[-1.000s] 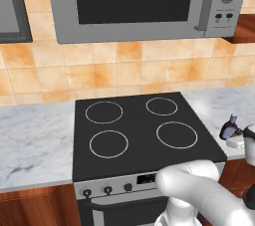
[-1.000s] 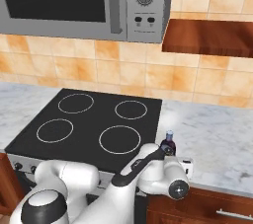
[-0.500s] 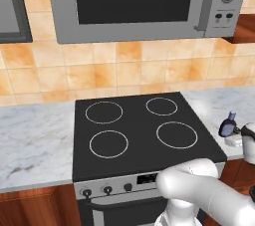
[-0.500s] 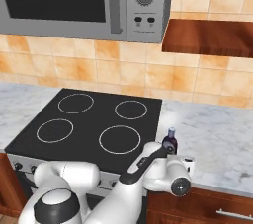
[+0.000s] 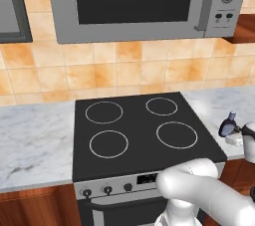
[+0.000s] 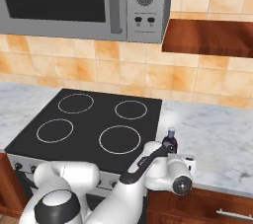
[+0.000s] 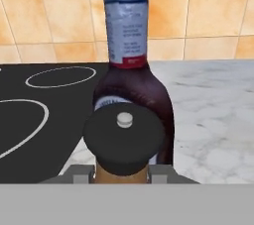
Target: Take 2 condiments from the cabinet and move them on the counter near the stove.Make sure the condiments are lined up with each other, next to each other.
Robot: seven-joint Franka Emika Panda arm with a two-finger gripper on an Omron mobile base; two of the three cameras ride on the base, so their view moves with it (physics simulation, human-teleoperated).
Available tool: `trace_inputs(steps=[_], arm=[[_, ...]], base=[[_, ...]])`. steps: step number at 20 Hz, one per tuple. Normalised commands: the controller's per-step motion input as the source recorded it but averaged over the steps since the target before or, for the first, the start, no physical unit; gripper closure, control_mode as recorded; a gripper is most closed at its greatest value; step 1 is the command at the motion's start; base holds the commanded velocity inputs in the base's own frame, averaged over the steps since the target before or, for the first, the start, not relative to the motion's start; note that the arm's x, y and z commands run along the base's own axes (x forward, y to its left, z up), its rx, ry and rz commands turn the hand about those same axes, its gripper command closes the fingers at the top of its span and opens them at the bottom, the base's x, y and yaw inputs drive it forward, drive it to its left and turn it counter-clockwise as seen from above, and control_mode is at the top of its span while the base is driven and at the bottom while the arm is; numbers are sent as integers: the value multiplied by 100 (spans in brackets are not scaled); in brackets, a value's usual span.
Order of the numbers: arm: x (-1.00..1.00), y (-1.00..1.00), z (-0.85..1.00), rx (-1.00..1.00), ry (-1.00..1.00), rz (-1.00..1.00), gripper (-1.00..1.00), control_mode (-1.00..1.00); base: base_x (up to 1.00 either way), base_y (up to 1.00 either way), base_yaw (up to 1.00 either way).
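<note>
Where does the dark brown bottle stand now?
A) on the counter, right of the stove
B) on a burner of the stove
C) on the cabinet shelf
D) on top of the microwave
A: the dark brown bottle stands on the marble counter, just past the right edge of the stove.

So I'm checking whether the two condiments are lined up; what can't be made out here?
- Tan shaker: hand view, body cut off below.
- Brown bottle: hand view, base hidden behind the shaker.
- Right base view: arm hides the bottle's lower half.
- Left base view: bottle too small.
</note>
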Motion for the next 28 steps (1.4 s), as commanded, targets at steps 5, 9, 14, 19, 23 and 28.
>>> trace_inputs(steps=[5,9,14,19,23,28], arm=[[0,0,-13,0,0,0,-100,-100],[0,0,-25,0,0,0,-100,-100],[-2,0,-13,0,-2,0,-100,-100],[-26,-10,-1,1,-6,-1,-100,-100],[-39,-3,5,1,-11,-3,-100,-100],[-6,0,2,1,-12,-4,-100,-100]], base=[[0,0,0],[0,0,0],[0,0,0],[0,0,0],[0,0,0],[0,0,0]])
